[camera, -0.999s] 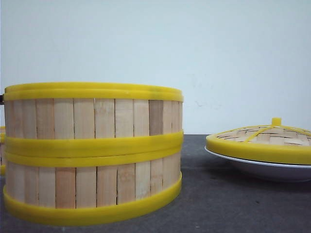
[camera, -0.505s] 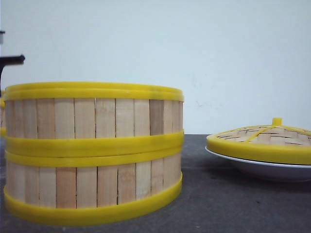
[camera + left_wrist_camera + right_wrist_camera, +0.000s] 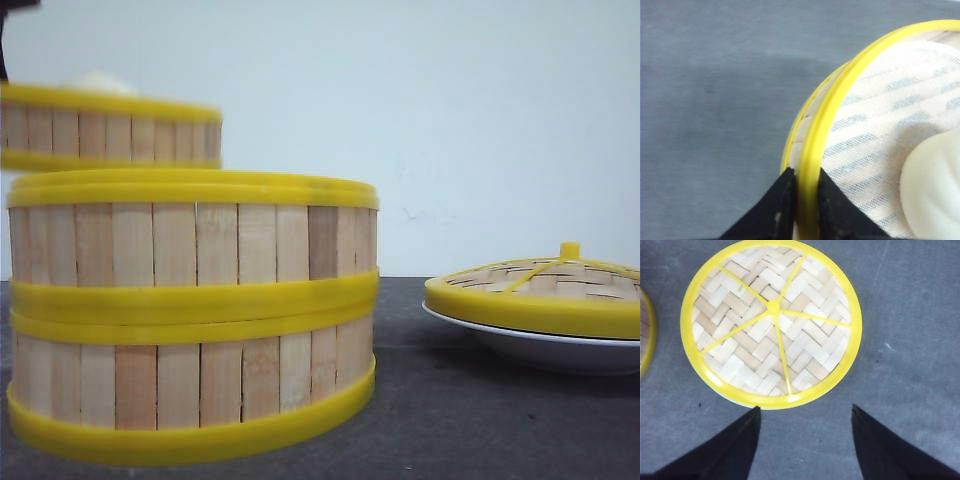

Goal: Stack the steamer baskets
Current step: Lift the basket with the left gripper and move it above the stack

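Two steamer baskets stand stacked at the front left of the table, the lower under the upper. A third steamer basket hangs in the air behind and left of the stack, above its top rim. My left gripper is shut on that basket's yellow rim, one finger outside the wall and one inside. A striped cloth and a white bun lie in it. My right gripper is open over bare table, close to the bamboo lid.
The woven bamboo lid with a yellow rim and knob rests on a shallow white plate at the right. The table top is dark grey. An edge of a basket shows beside the lid in the right wrist view.
The third basket has risen from behind the stack at the left and now hangs above its rim. The dark arm part at the left edge has moved up. The stack and lid stay put.
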`<action>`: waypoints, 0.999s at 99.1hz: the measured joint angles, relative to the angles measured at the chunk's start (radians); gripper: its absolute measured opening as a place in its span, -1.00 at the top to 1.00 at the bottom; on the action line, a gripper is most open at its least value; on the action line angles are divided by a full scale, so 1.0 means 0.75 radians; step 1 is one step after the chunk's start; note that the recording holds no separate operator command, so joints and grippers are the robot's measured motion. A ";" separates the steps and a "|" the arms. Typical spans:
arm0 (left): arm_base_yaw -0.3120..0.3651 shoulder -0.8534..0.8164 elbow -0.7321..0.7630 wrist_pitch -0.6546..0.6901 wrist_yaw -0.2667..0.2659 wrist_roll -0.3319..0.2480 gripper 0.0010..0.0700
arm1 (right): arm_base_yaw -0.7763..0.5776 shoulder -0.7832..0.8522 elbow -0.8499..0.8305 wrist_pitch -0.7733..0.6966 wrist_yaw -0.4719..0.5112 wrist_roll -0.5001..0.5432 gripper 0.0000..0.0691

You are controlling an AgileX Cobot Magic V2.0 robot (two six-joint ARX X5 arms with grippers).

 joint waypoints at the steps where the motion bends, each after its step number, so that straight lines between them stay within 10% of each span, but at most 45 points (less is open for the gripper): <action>1: -0.002 -0.013 0.000 -0.009 0.019 0.001 0.95 | 0.000 0.000 0.000 0.000 -0.001 0.000 0.00; 17: -0.042 -0.138 0.002 -0.109 0.170 0.004 0.95 | 0.000 0.000 0.000 0.000 -0.001 0.000 0.00; 54: -0.204 -0.197 0.003 -0.368 0.170 0.103 0.95 | 0.000 0.000 0.000 0.005 -0.001 0.000 0.00; 79: -0.351 -0.197 -0.035 -0.360 -0.004 0.107 0.95 | 0.000 0.000 0.000 0.005 -0.001 0.000 0.00; 99: -0.462 -0.197 -0.123 -0.300 -0.009 0.104 0.95 | 0.000 0.000 0.000 0.022 0.000 0.000 0.00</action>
